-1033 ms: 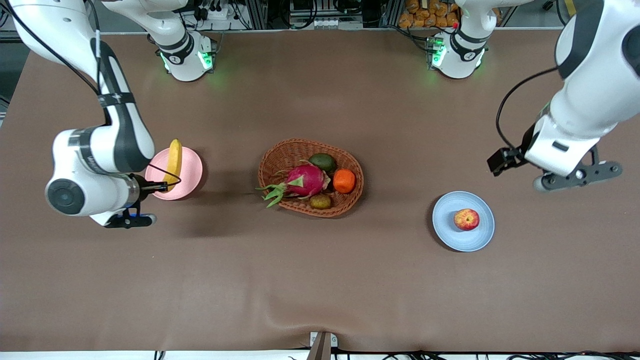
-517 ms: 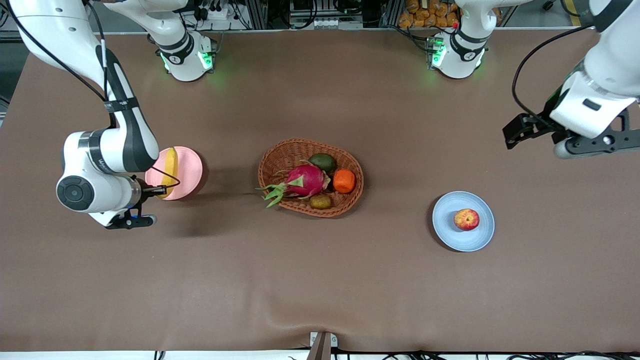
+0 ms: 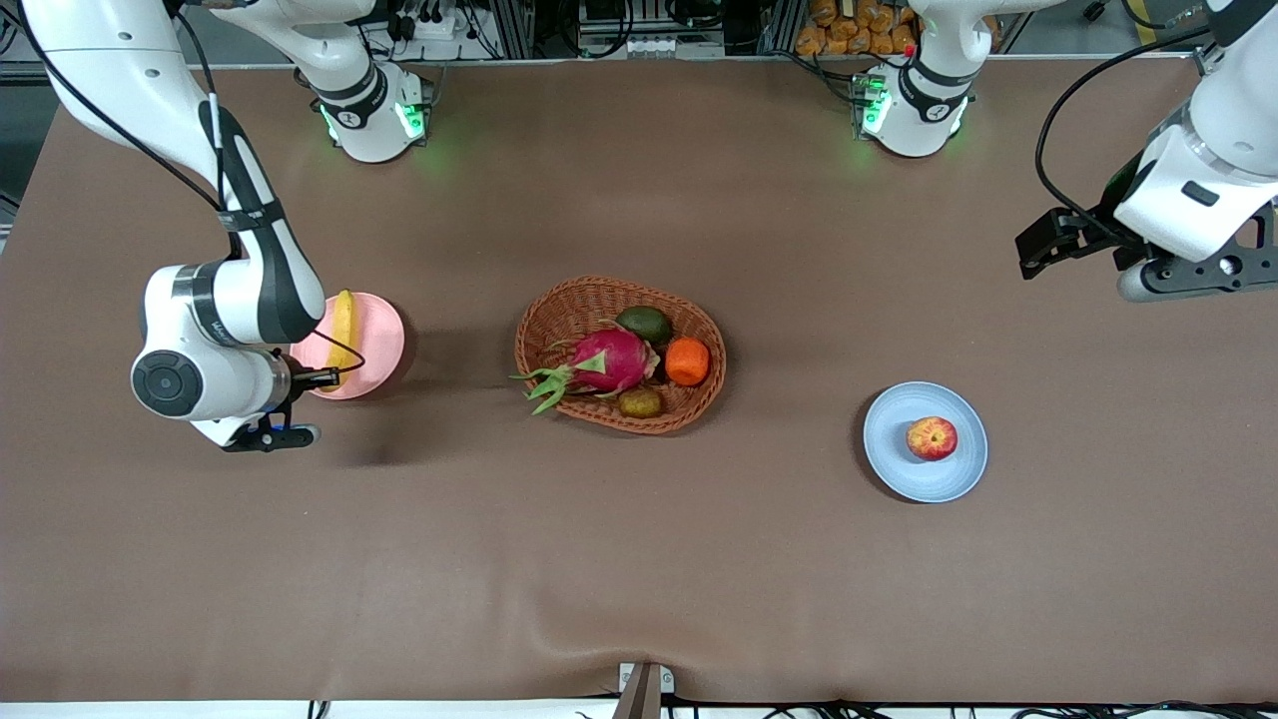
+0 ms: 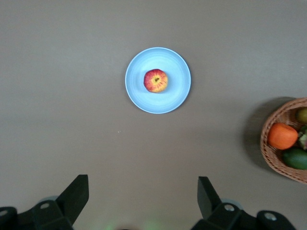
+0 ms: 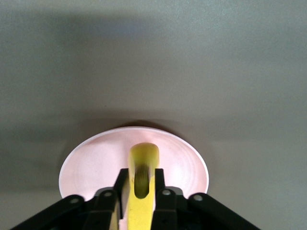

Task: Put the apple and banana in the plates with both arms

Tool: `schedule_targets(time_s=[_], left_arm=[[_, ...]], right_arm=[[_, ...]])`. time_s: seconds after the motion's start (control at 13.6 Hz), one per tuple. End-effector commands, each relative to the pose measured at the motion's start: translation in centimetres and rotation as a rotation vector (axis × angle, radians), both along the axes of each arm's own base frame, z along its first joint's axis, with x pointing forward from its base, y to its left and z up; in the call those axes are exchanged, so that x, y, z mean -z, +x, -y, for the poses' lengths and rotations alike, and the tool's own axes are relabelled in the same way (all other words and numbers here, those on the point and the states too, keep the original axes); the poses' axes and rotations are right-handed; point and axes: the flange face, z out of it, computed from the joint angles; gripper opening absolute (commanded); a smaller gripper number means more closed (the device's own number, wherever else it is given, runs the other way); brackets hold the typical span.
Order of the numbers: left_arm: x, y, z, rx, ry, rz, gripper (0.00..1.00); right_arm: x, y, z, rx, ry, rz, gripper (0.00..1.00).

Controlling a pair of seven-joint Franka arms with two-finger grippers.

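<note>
Toward the right arm's end of the tabletop, the right tool is hanging low over the pink plate, and its two fingers are pinching the banana from either side. The banana is lying with its long axis running from the camera's edge of the tabletop toward the robot bases; one blunt end is pointing toward the bases over the plate, while the other end is hiding under the wrist. At mid-tabletop, a brown wicker basket is holding a pink dragon fruit, a dark green fruit, an orange fruit and a brownish fruit. Toward the left arm's end, and nearer the camera than the basket, the apple is sitting in the blue plate, stem dimple facing up. The left tool is hovering high over bare tabletop with its fingers spread wide and gripping nothing. A brown mat is covering the tabletop, wrinkling slightly at the camera's edge, and cables and racks are lining the edge by the green-lit bases.
</note>
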Motion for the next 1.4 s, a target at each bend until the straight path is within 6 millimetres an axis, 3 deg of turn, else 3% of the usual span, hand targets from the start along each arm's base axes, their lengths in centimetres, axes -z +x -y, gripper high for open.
schedule_targets(time_s=[0.0, 0.15, 0.37, 0.66, 0.81, 0.89, 1.03, 1.18, 1.33], left_arm=[[-1.4, -1.5, -1.5, 0.011, -0.04, -0.026, 1.0], [-1.6, -2.0, -2.4, 0.022, -0.053, -0.035, 1.0], [-1.1, -2.5, -3.2, 0.015, -0.051, -0.047, 1.0], [-1.8, -2.9, -4.1, 0.002, -0.052, -0.036, 1.0], [-2.0, -3.1, -4.0, 0.004, -0.051, -0.03, 1.0], [-1.9, -3.1, -4.0, 0.006, -0.048, -0.028, 1.0], [-1.4, -3.4, -4.1, 0.007, -0.042, -0.006, 1.0], [-1.1, -3.4, -4.5, 0.0, -0.042, 0.01, 1.0], [-1.0, -2.9, -4.6, -0.001, -0.029, 0.016, 1.0]], right_arm=[[-2.9, 1.4, 0.1, -0.009, -0.006, 0.003, 1.0], [-7.2, 2.8, -0.9, 0.001, 0.009, -0.022, 1.0], [-17.2, 5.7, -1.2, 0.023, 0.059, 0.06, 1.0], [-27.7, 5.3, -0.3, 0.031, 0.046, 0.089, 1.0], [-32.0, 3.3, -0.7, 0.028, 0.058, 0.073, 1.0], [-36.0, 0.8, -0.9, 0.033, 0.056, 0.093, 1.0], [-40.6, -2.2, -0.1, 0.047, 0.059, 0.151, 1.0], [-41.8, -5.1, 1.5, 0.072, 0.056, 0.189, 1.0], [-41.2, -7.2, 2.4, 0.089, 0.053, 0.204, 1.0]])
